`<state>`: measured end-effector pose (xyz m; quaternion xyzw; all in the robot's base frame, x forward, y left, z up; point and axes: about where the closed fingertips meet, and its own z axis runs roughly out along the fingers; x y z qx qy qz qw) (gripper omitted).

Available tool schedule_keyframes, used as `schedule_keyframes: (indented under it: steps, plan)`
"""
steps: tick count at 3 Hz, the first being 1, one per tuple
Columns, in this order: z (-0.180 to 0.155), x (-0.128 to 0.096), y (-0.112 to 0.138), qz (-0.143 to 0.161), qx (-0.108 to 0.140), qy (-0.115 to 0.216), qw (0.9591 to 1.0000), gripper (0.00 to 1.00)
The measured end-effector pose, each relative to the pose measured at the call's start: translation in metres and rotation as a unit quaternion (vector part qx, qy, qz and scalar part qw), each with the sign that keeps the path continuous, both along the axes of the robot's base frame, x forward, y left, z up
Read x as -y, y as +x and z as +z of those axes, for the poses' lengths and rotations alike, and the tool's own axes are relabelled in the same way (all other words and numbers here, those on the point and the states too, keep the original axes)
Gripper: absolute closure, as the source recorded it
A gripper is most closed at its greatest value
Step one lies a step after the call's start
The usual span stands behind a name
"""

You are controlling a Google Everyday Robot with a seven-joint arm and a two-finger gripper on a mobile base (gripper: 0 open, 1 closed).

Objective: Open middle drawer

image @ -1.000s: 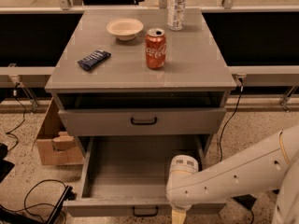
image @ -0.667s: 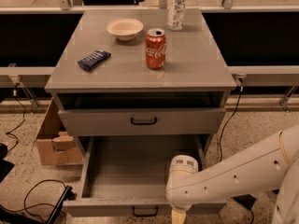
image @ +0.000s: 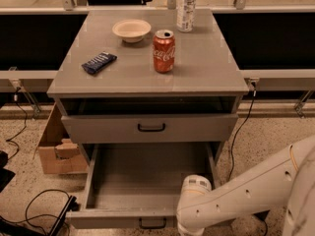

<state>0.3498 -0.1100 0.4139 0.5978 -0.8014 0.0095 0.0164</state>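
Observation:
The middle drawer (image: 147, 176) is pulled far out of the grey cabinet (image: 206, 73). Its plain grey inside shows and holds nothing. Its low front (image: 113, 219) carries a small black bar handle (image: 151, 223) at the bottom edge of the view. My white arm (image: 236, 200) reaches in from the right, and its wrist (image: 194, 188) sits over the drawer's front right corner. My gripper is out of view, below the bottom edge past the wrist, just right of the handle. The taller-fronted drawer (image: 147, 128) above is pushed in under a dark gap.
On the cabinet top stand a red cola can (image: 164, 51), a white bowl (image: 131, 30), a dark blue snack bar (image: 98, 62) and a plastic bottle (image: 186, 6). A cardboard box (image: 56, 151) sits on the floor at left, with black cables (image: 29, 205) nearby.

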Motion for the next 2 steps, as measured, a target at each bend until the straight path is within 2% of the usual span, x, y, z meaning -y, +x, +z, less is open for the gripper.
schedule_keyframes:
  steps: [1,2]
  plan:
    - [0.0079,0.0014,-0.0300,-0.001,-0.008,-0.010,0.9999,0.47]
    - [0.0090,0.0014,-0.0298,-0.001,-0.008,-0.010,0.9999,0.70]
